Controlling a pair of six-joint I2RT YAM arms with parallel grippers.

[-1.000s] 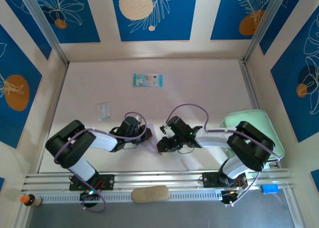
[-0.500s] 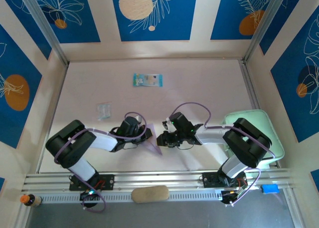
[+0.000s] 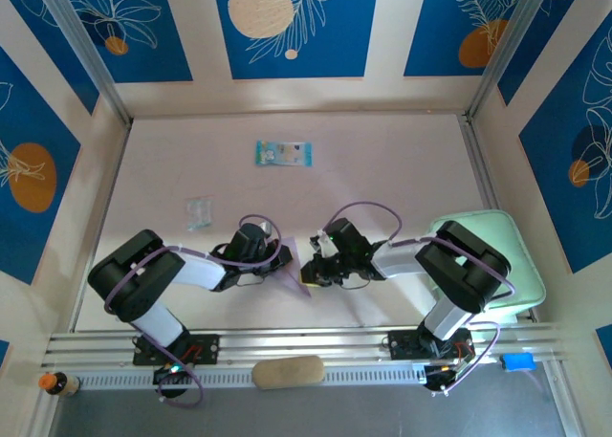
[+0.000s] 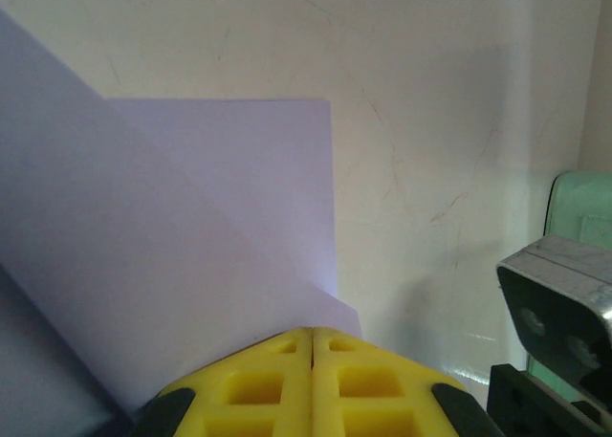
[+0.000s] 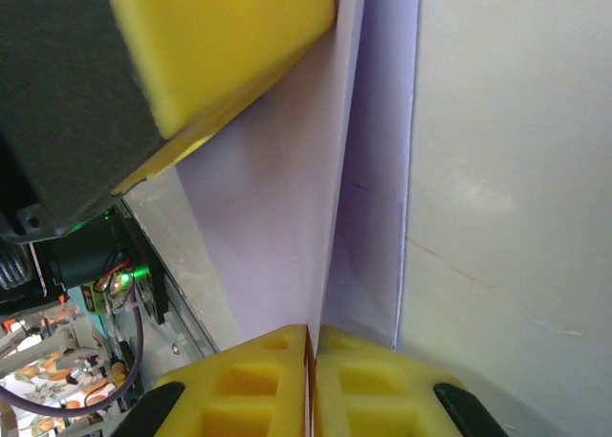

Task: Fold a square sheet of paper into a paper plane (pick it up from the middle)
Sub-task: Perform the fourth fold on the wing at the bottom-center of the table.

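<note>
The square sheet of paper (image 3: 296,274) is pale lilac and lies partly folded between my two grippers near the table's front. In the left wrist view the sheet (image 4: 191,236) shows a diagonal fold, and its near edge runs in under my left gripper (image 4: 313,334), whose yellow fingers are shut together on it. My right gripper (image 5: 311,334) is shut on a raised flap of the sheet (image 5: 277,207), which stands on edge between its fingers. The left gripper's yellow finger (image 5: 220,45) rests at the sheet's far side. The two grippers, left (image 3: 279,265) and right (image 3: 311,270), face each other closely. The paper plane is not yet finished.
A blue-green printed packet (image 3: 284,153) lies at the back middle, with a small clear wrapper (image 3: 199,211) to the left. The mint-green tray (image 3: 521,241) sits at the right edge behind the right arm. A tan oblong pad (image 3: 287,371) lies on the front rail.
The right gripper has closed on the sheet's flap and turned a little. The flap has risen from the table. The left gripper has stayed shut in place.
</note>
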